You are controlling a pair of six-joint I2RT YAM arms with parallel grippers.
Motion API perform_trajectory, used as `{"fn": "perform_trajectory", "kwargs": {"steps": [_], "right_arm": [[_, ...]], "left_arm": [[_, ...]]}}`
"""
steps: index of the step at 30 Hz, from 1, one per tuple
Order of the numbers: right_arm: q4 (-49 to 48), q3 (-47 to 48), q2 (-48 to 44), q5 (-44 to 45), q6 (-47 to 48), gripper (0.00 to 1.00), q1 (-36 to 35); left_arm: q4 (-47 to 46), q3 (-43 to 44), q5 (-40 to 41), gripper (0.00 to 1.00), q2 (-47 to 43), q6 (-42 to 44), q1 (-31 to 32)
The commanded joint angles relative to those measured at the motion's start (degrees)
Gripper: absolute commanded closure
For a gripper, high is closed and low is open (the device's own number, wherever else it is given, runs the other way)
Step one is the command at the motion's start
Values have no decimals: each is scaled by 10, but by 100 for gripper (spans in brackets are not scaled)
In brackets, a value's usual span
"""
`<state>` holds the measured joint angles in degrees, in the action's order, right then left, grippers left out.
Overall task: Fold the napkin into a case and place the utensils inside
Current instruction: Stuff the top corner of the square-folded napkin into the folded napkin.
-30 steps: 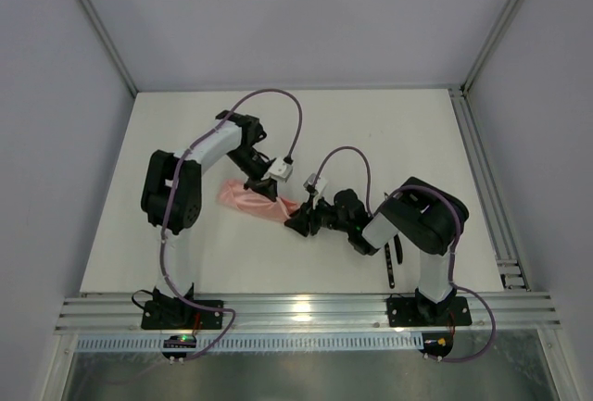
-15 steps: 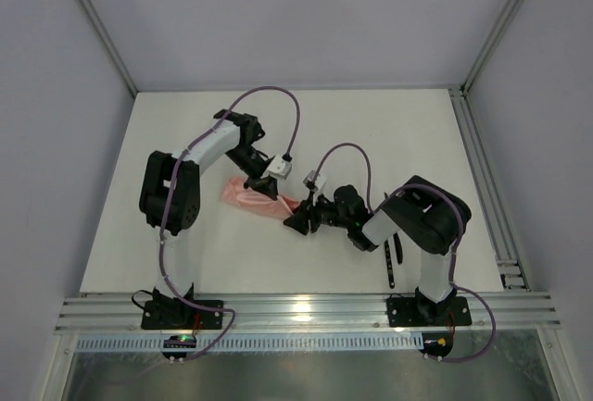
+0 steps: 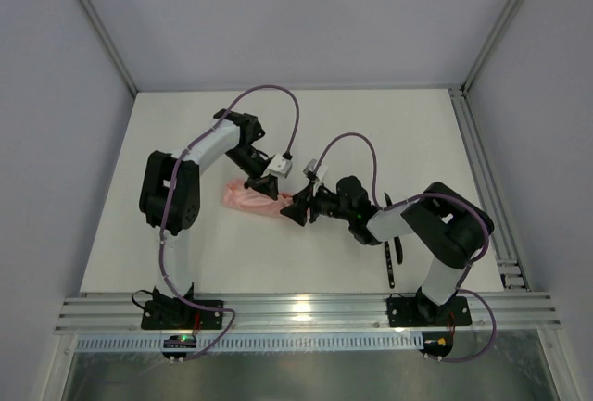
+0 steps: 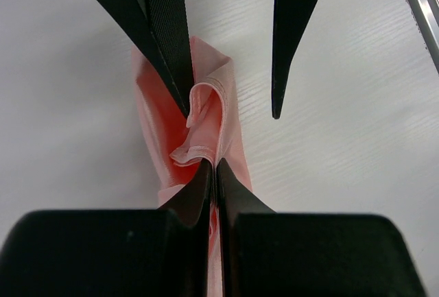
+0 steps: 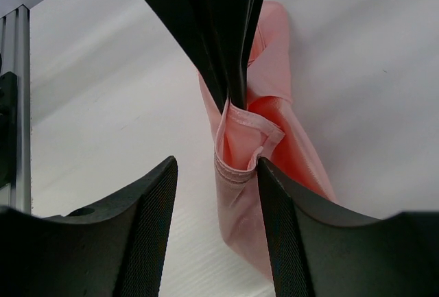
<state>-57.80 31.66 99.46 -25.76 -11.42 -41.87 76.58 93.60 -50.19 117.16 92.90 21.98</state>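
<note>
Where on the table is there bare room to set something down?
Free: the far strip of the white table between both arms and the back wall, and the near-centre patch between the two arm bases. Crowded: mid-table, where the left gripper pinches the salmon-pink folded napkin and the open right gripper straddles it; a slim dark utensil lies beside the right base.

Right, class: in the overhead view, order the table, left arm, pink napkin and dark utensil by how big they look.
1. table
2. left arm, though it sits nearer the camera
3. napkin, partly covered
4. utensil, about as long as the visible napkin but far thinner
</note>
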Motion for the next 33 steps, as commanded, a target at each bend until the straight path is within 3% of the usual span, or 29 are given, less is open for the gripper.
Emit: {"fn": "perform_trajectory", "kwargs": {"steps": [1,5,11,14,20,25,33], "right_arm": [[15,23,17,13,15,45,0],[14,-4,-10,42,10,44,9],[90,-47,-91,66,23,40,61],[165,-37,-149,62,67,39,59],[215,-44,-242,60,132,38,31],[203,-33,-209,56,157,42,-30],[119,20,-100,58,142,43,-35]], "left_arm": [[160,19,-27,100,-6,-5,-3],[160,17,-23,100,-8,-6,-3],[158,13,-17,100,-5,-4,-3],[157,15,-17,100,-3,-4,-3],[156,19,-17,100,0,-8,-3],[160,23,-17,100,2,-8,-3],[187,29,-15,100,4,16,-3]]}}
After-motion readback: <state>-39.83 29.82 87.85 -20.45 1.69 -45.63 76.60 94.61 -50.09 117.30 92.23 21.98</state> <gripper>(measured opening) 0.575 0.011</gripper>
